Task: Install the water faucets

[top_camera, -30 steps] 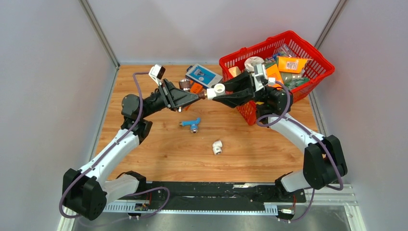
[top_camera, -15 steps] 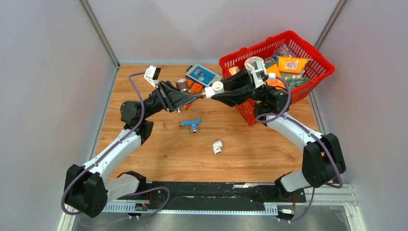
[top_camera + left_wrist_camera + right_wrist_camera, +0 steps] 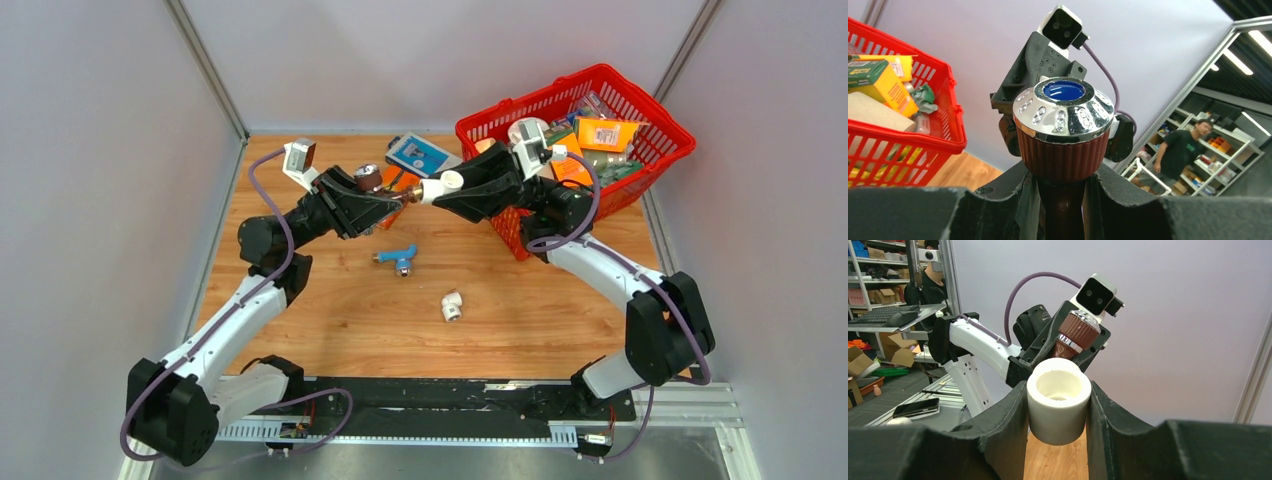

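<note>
Left tool [image 3: 399, 200] clenched on the brown tap [image 3: 1063, 131] by its neck, right tool [image 3: 441, 196] gripping a white elbow [image 3: 1058, 405], end to end midair. Rigid, likely slick metal: hold the stem. The blue tap [image 3: 398, 258] lies on the counter [image 3: 330, 310].

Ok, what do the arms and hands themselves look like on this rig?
The left arm and right arm match: white shells on the long links, black joints and bases. A purple cable loops along each. The left hand and right hand are black wedges with two broad matte fingers, each topped by a small white camera block. No markings legible.
</note>
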